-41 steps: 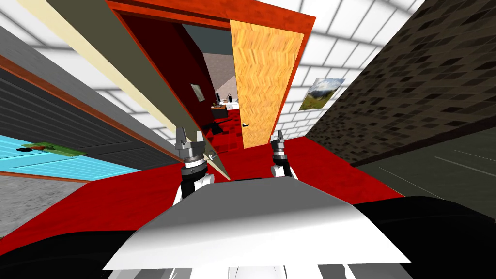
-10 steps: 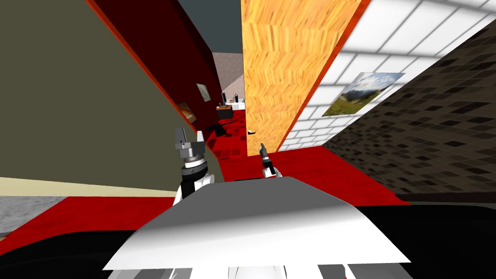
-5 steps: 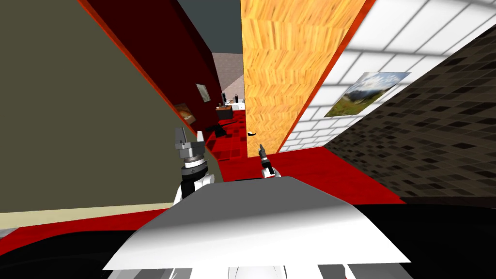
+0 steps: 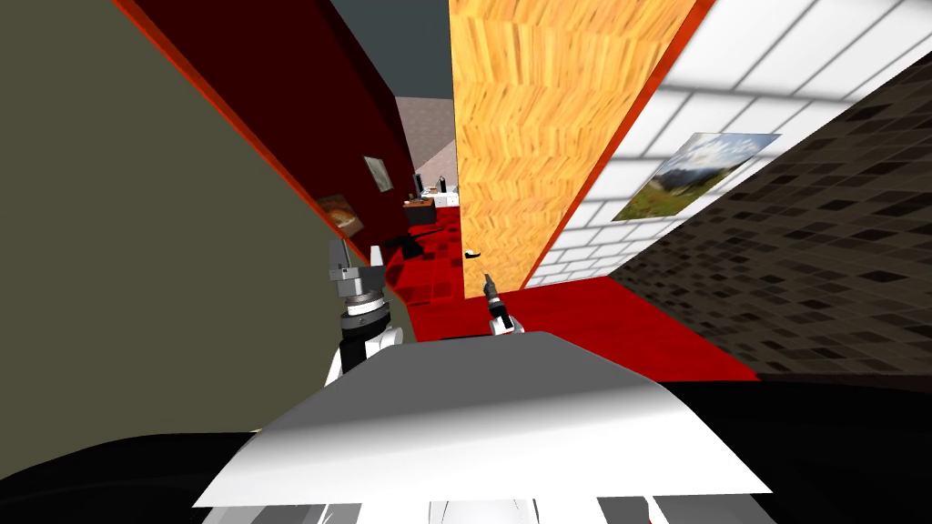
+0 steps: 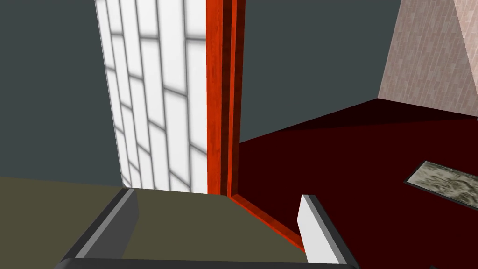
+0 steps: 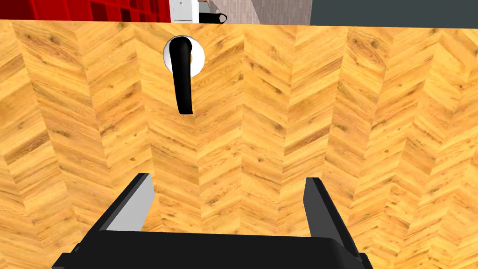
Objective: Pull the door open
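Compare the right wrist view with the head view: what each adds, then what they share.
Right wrist view: the white round plate behind the black lever handle, and the right gripper open, short of that handle. Head view: the left gripper, the red floor, a landscape picture on the tiled wall. Shared: the wooden door, its handle and the right gripper.
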You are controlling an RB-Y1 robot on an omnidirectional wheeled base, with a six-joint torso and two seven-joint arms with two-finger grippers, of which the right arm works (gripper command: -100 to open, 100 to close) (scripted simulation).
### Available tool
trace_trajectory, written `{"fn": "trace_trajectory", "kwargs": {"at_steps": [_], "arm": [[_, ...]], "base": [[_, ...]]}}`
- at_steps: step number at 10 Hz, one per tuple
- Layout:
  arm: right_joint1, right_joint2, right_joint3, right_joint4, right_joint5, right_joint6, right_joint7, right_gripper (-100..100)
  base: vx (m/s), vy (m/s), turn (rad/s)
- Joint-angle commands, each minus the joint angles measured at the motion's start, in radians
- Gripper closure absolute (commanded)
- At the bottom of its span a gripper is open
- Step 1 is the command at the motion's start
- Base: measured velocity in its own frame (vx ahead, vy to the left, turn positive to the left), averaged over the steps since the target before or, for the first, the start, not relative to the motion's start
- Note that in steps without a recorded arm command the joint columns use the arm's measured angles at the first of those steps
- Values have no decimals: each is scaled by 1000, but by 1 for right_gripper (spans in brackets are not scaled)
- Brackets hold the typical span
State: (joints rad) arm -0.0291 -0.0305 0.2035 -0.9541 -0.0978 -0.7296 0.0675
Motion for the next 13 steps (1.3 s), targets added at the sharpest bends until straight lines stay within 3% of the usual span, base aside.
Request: {"fn": "trace_trajectory", "kwargs": {"at_steps": [1,6,10,12,13], "arm": [[-11,7,4,34,-1,-6,4,-100],[-65,40,18,179,-8,-34,15,-100],[-97,65,27,267,-13,-50,22,-100],[-108,76,30,298,-14,-56,25,-100],[-104,71,28,281,-14,-50,23,-100]], "base": [[98,-2,-32],[144,-3,-76],[172,44,-115],[156,75,-116],[79,51,-36]]}}
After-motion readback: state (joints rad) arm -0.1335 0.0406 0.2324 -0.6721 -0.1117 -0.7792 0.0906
